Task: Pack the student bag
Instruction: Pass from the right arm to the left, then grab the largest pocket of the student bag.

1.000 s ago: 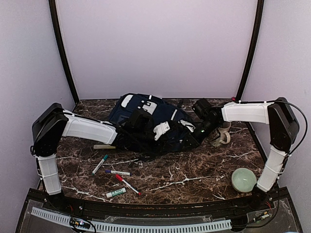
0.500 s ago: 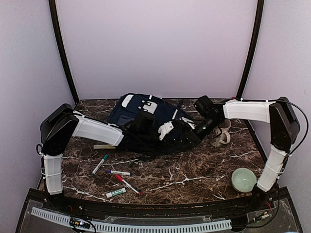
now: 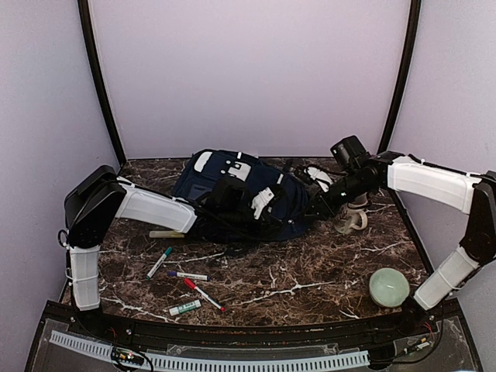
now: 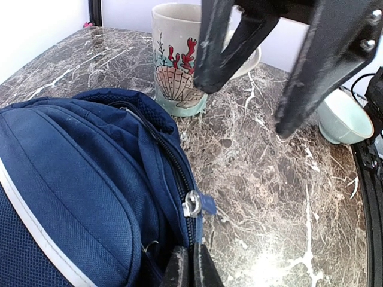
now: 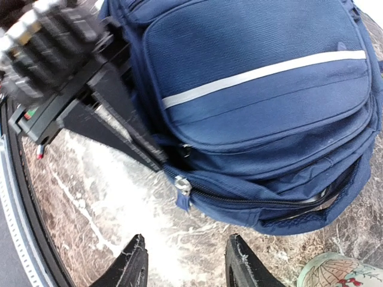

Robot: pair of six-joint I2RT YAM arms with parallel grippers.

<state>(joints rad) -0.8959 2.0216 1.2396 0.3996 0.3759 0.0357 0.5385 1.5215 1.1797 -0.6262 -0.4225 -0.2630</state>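
The student bag (image 3: 225, 182), navy with a white patch, lies flat at the back middle of the table. My left gripper (image 3: 288, 215) is at its right end. In the left wrist view its fingers (image 4: 190, 270) are pinched shut on the bag's fabric edge beside the zip, just below the silver zip slider (image 4: 191, 203). My right gripper (image 3: 324, 201) hangs open and empty just right of the bag. In the right wrist view it (image 5: 187, 266) is over bare marble, short of the zip slider (image 5: 182, 186) and the bag (image 5: 257, 89).
A seashell mug (image 3: 353, 217) stands right of the bag, close to the right gripper. A pale green bowl (image 3: 387, 287) sits front right. Several markers (image 3: 187, 275) lie front left. A pale stick (image 3: 167, 234) lies under the left arm.
My right arm has swung its wrist back and to the right, and its gripper has drawn away from the bag's right end. The bag has stayed in place. The left gripper keeps its hold.
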